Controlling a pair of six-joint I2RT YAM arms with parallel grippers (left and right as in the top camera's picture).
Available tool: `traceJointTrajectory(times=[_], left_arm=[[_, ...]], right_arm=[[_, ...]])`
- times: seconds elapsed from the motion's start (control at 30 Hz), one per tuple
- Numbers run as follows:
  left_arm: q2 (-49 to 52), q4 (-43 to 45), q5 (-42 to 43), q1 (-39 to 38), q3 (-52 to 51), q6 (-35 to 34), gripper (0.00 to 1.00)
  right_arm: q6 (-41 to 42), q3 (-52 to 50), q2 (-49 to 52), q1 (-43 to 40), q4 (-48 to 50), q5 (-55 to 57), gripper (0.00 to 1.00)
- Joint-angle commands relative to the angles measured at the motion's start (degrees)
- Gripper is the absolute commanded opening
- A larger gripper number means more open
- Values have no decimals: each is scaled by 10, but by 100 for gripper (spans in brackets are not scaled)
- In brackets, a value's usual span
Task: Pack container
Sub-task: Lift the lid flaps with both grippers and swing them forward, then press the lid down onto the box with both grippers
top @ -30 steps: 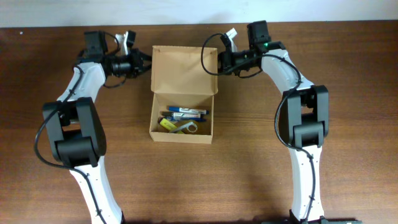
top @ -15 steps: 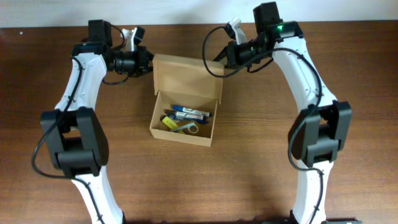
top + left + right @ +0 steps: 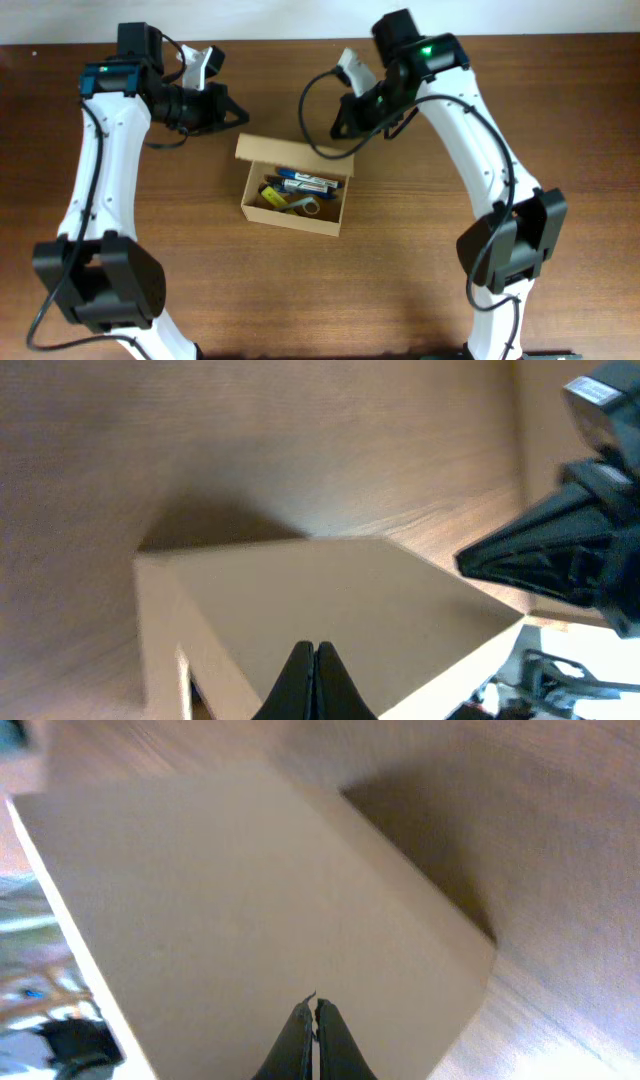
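The container [image 3: 285,219] sat near the centre of the tabletop [image 3: 590,120], its raised lid [image 3: 290,152] running left to right. The left gripper [image 3: 230,113] and right gripper [image 3: 342,127], each with fingers pressed together, stood at the lid's ends on its far-edge side, the right one nearer.

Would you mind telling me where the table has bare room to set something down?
The widest bare table lies in front of the container, between the left arm and right arm. Narrower bare strips flank it, inside each arm. Behind it is crowded: the left gripper and right gripper sit at its back edge.
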Motion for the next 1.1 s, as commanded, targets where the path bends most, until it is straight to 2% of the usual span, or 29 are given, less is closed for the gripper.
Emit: traceJointTrajectory(times=[0.0, 0.17, 0.47, 0.67, 0.87, 1.07], left_arm=[[-21, -42, -94, -20, 7, 33, 2], [-22, -110, -195, -55, 7, 46, 1], [-21, -107, -266, -69, -26, 46, 2], [-21, -43, -256, -69, -126, 46, 2], [-21, 18, -198, -69, -211, 63, 2], [-22, 27, -196, -69, -245, 72, 2]], right_arm=[[-8, 11, -33, 52, -32, 119, 4], [-8, 11, -33, 117, -89, 187, 4], [-9, -26, -33, 134, -121, 223, 4], [-8, -110, -33, 134, -63, 206, 4], [-3, -199, -33, 134, 0, 189, 4], [0, -246, -33, 134, 38, 180, 4]])
